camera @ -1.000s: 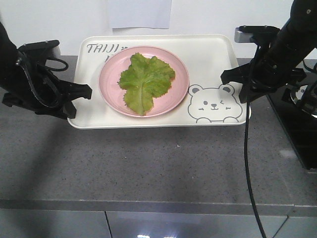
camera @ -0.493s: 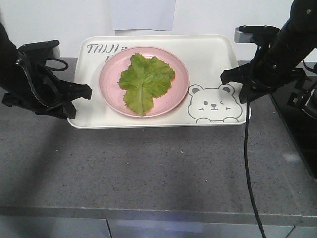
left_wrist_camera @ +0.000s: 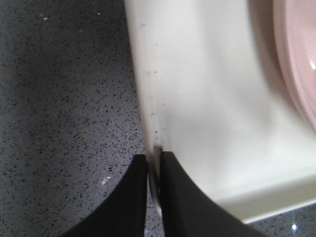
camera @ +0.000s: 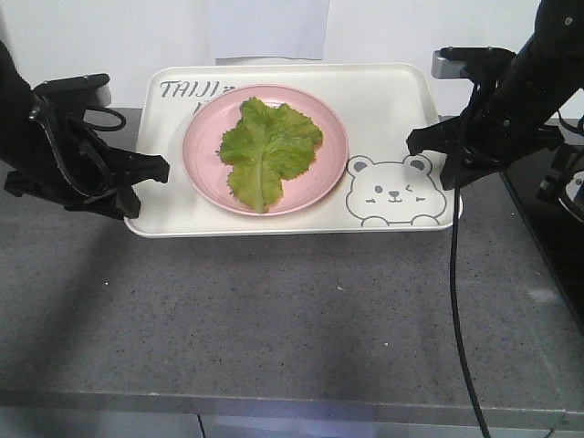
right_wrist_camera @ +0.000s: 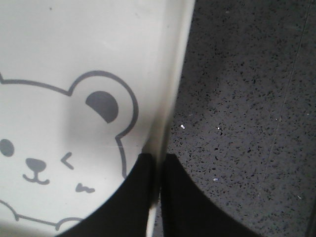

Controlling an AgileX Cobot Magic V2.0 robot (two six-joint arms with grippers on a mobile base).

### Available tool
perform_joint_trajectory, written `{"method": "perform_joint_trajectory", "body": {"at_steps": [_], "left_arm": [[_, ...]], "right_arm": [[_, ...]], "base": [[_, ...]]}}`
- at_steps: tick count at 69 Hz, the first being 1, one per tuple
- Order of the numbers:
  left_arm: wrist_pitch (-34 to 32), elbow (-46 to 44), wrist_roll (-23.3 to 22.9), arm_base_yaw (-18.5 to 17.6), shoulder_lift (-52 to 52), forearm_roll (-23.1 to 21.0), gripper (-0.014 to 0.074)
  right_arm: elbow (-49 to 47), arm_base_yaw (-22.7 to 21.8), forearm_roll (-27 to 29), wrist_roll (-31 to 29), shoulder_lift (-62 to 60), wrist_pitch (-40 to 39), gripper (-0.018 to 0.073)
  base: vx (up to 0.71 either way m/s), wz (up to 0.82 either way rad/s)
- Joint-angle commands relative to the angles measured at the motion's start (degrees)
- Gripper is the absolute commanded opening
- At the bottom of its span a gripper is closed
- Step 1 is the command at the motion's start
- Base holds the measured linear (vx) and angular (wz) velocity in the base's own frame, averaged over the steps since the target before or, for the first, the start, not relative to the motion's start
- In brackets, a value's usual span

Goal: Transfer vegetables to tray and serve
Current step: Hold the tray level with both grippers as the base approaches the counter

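Left claw [left_wrist_camera: 153,190] is clamped on the tray [camera: 383,109] at its left rim; wrist view shows both black fingers [left_wrist_camera: 129,197] pinching the thin cream edge, w/ only a corner of the tray and a sliver of the pink plate [left_wrist_camera: 301,74] in shot, rest cut off. Right claw [right_wrist_camera: 157,195] likewise closed on the tray's right rim, just beside the winking bear drawing [right_wrist_camera: 44,153], whose lower part runs out of frame. In the front view the claw tips are hard to make out against the dark arms, and the "TAIJI" lettering [camera: 189,88] is partly hidden behind the plate. Vs. half a sec ago and a sec ago: tray, plate, leaf and both arms sit in the same spots in the picture; only the backdrop differs, i.e. the white sheet [camera: 269,27] on the wall sits a bit further right and the table's [camera: 274,310] front edge lower. Tray holds the round pink plate [camera: 205,173], left of centre; on it lies the lettuce leaf [camera: 266,151], flat, pale rib toward the camera, inside the plate's rim. The tray is held well above the grey speckled table, not resting on it.
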Motion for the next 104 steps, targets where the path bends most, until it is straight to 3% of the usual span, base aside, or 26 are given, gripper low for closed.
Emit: {"method": "perform_joint_trajectory", "body": {"at_steps": [1,104], "left_arm": [[-3.84,-1.51,1.47,-0.91,-2.87,-2.94,-0.0008],[-3.84,-1.51,1.47,-0.91,-2.87,-2.95,-0.0007]], "right_arm": [[-1.42,0.27,1.74,-1.51,-3.37,1.06,-0.0004],[-1.42,0.27,1.74,-1.51,-3.37,1.06,-0.0004]], "base": [[0.03,0.01],[0.03,0.0]]}}
